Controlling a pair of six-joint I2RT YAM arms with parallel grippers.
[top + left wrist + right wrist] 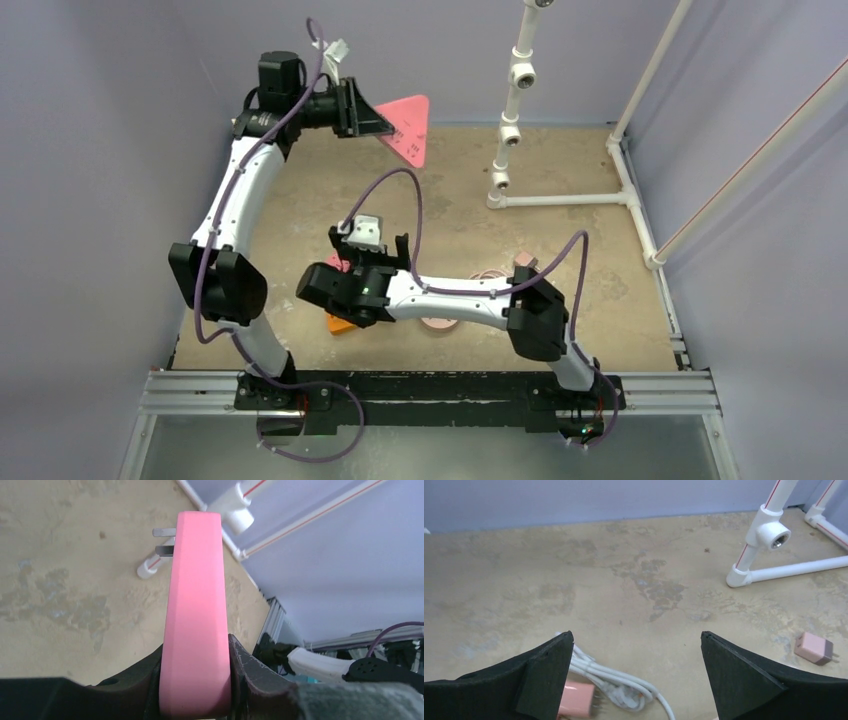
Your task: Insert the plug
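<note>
- Running along the near edge, an aluminium rail (450, 385) carries both arm bases. Beyond it lies a tan, stained table (560, 200), walled in pale lilac (100, 150).
- Just at 9 o'clock of the table's middle, the right gripper (636, 635) has its jaws spread wide with nothing between them.
- Only its wrist view shows a white cable (614, 680) bundled at 7 o'clock, a pink block (576, 700) at its end, and a small pink adapter (814, 647) lying at 4 o'clock.
- Only the overhead view shows an orange item (340, 323) at 7 o'clock of that gripper, half hidden under the arm.
- Toward 11 o'clock, by the back wall, the left gripper (196, 642) is clamped on the pink plug (195, 590).
- Overhead, the plug reads as a flat triangle. The left wrist view shows it edge-on as a thick slab, and only there do two metal prongs (164, 532) show on its side.
- At 1 o'clock stands a white pipe frame (510, 130), apart from the plug.
</note>
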